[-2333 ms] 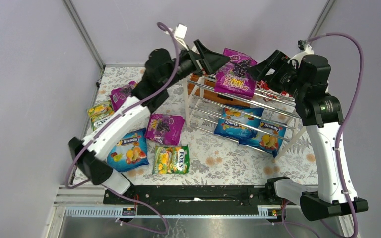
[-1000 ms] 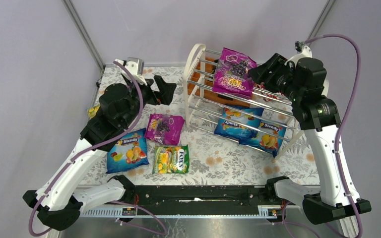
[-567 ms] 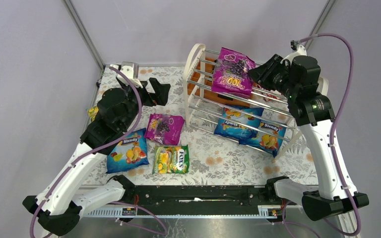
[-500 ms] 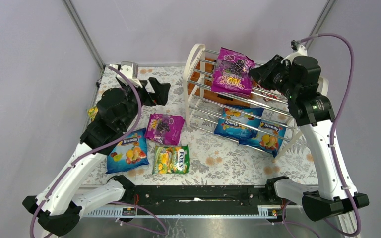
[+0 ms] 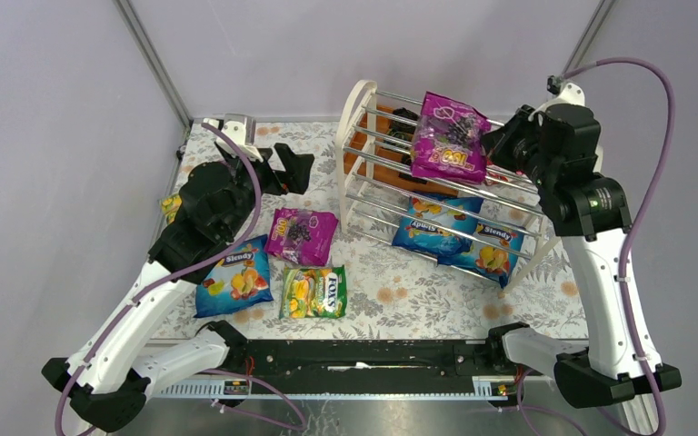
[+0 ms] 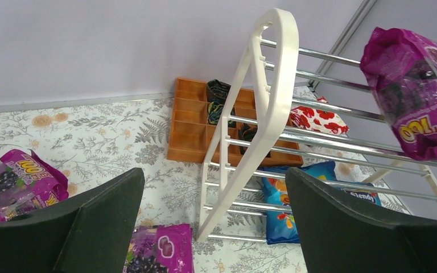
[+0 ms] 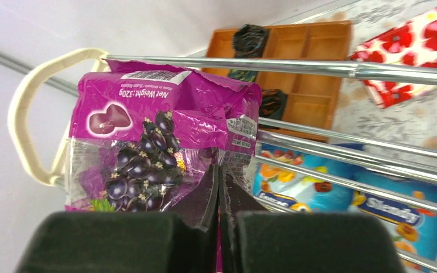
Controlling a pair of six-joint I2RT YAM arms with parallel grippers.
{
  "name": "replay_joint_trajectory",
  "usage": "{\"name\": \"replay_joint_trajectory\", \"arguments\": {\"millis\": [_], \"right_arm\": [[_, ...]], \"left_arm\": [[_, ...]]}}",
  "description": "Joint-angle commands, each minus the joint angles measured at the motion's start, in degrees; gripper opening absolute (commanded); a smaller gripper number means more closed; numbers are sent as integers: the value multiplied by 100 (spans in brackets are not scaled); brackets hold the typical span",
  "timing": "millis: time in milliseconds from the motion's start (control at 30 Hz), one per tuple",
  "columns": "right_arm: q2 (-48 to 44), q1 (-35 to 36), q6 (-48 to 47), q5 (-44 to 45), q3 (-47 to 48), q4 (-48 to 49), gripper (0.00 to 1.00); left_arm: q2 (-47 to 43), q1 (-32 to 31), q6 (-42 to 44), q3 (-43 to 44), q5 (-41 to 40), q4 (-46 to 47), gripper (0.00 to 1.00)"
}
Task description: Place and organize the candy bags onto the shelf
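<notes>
Shelf [image 5: 351, 136] stands on the far right half of the desk [image 5: 400, 291], chrome rods running between its white end panels. The right fingers [image 7: 219, 190] are pinched flat together on the right edge of the magenta grape bag [image 7: 148, 131]. That bag hangs tilted over the top tier of the shelf; whether it touches the rods cannot be told.

The overhead view shows two blue Slendy bags [image 5: 432, 227] side by side low in the shelf, under the upper rods. It also shows three bags loose on the desk left of the shelf: a second magenta bag [image 5: 301, 234], a FOX'S bag [image 5: 314, 291] and a loose Slendy bag [image 5: 234, 277]. The left fingers [image 5: 284, 171] hover above that group, spread wide and holding nothing.

Only the left wrist view shows a third magenta bag [image 6: 11, 185] on the desk beside one finger.

Both wrist views show what the overhead view largely hides. An orange compartment tray [image 7: 296, 62] sits behind the shelf, and a red-and-white flowered pack [image 7: 424, 54] lies beside it.
</notes>
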Motion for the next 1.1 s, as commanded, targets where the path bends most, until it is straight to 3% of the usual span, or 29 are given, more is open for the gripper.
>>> {"name": "replay_joint_trajectory", "arguments": {"millis": [0, 333, 733, 1067], "right_arm": [[-307, 12, -719, 1269, 401, -345, 0], [-566, 12, -1695, 2726, 564, -669, 0], [-1218, 8, -2566, 3622, -135, -249, 0], [-1131, 8, -2812, 3759, -203, -52, 0]], "left_arm": [[-20, 33, -5, -13, 55, 283, 99], [25, 33, -49, -11, 161, 287, 99], [88, 30, -161, -29, 341, 294, 99], [9, 35, -204, -62, 399, 329, 99]]}}
